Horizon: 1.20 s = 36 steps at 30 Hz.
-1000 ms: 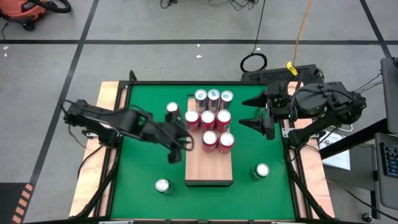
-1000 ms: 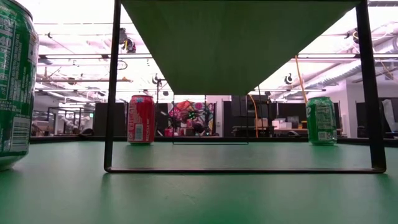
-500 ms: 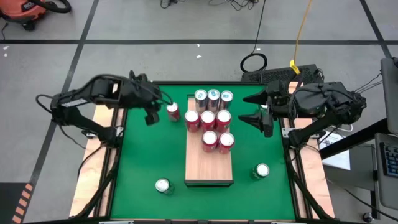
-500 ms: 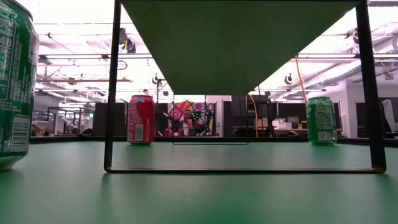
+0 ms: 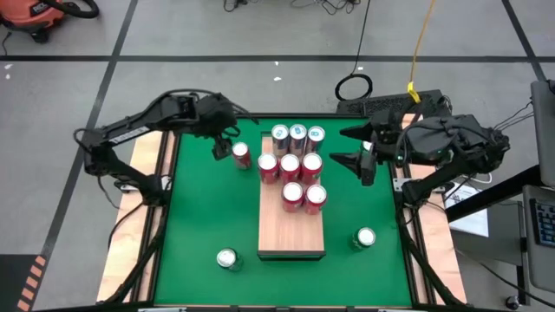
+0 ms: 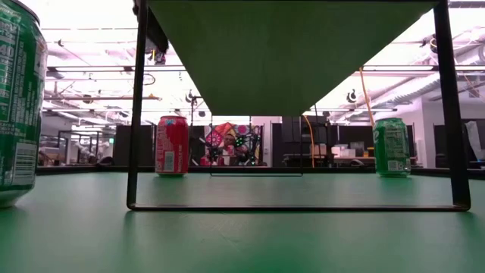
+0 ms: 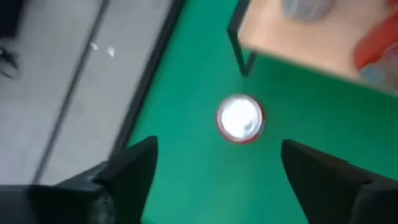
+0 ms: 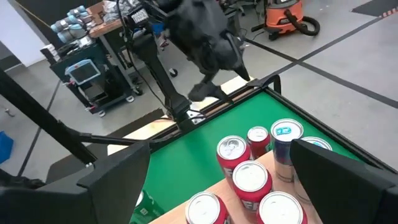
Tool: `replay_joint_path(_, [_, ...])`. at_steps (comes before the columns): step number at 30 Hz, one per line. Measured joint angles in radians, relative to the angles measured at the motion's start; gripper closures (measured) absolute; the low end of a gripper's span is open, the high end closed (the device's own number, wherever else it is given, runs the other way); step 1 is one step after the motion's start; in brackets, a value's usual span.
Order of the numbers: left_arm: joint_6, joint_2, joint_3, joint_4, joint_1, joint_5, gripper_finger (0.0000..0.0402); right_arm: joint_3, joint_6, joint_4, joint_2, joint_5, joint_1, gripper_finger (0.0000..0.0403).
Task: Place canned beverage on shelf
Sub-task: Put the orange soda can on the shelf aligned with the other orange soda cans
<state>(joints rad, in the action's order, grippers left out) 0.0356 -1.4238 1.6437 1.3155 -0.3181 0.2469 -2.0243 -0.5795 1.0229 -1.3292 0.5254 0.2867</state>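
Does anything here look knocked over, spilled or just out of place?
Nothing is tipped or spilled. Eight cans stand upright on the shelf, crowded at its far end. Four others stand on the green table: a red can under the open left gripper, two green cans near the front, and another green can at the back right.

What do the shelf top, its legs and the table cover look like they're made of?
Shelf: pale wood, matte, grain visible. Its legs: thin dark rods, probably metal. Table cover: flat green, likely felt or a mat; the texture is too fine to settle.
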Motion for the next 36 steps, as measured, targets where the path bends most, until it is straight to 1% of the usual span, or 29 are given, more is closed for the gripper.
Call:
replay_joint_path(2, [0.024,0.001,-0.049,-0.001,-0.031,-0.069,0.0047,0.000,-0.011,0.000,0.000,0.000,0.000,0.0026])
replay_joint_path(5, [0.066,0.009,-0.136,0.009,-0.063,-0.162,0.0037,0.000,-0.014,0.000,0.000,0.002,0.000,0.0026])
replay_joint_path(8, [0.138,0.017,-0.213,-0.003,-0.081,-0.179,0.0041,0.000,-0.019,0.001,0.000,0.002,0.000,0.0026])
replay_joint_path(10, [0.188,0.016,-0.245,0.002,-0.085,-0.158,0.0045,0.000,-0.022,0.002,0.000,0.002,0.000,0.0026])
replay_joint_path(12, [0.135,0.005,-0.248,0.048,-0.085,-0.123,0.0047,0.000,-0.021,0.001,-0.001,0.012,0.000,0.0026])
replay_joint_path(15, [0.104,-0.004,-0.248,0.045,-0.095,-0.143,0.0047,0.000,-0.021,0.002,-0.005,0.046,0.000,0.0026])
replay_joint_path(21, [0.113,-0.003,-0.248,-0.072,-0.162,-0.192,0.0048,0.000,-0.009,0.001,-0.008,0.063,-0.003,0.0026])
replay_joint_path(23, [0.142,-0.003,-0.248,-0.109,-0.194,-0.227,0.0047,0.000,-0.009,0.007,-0.010,0.076,-0.008,0.0026])
replay_joint_path(27, [0.187,-0.012,-0.248,-0.170,-0.244,-0.343,0.0037,0.000,-0.010,0.022,-0.011,0.076,-0.012,0.0026])
replay_joint_path(30, [0.249,-0.010,-0.248,-0.186,-0.258,-0.383,0.0028,0.000,-0.010,0.023,-0.011,0.076,-0.013,0.0026])
replay_joint_path(32, [0.280,-0.010,-0.265,-0.213,-0.264,-0.409,0.0023,0.000,-0.017,0.024,-0.011,0.076,-0.013,0.0026])
replay_joint_path(36, [0.286,-0.010,-0.327,-0.276,-0.270,-0.498,0.0021,0.000,-0.026,0.029,-0.011,0.076,-0.013,0.0026])
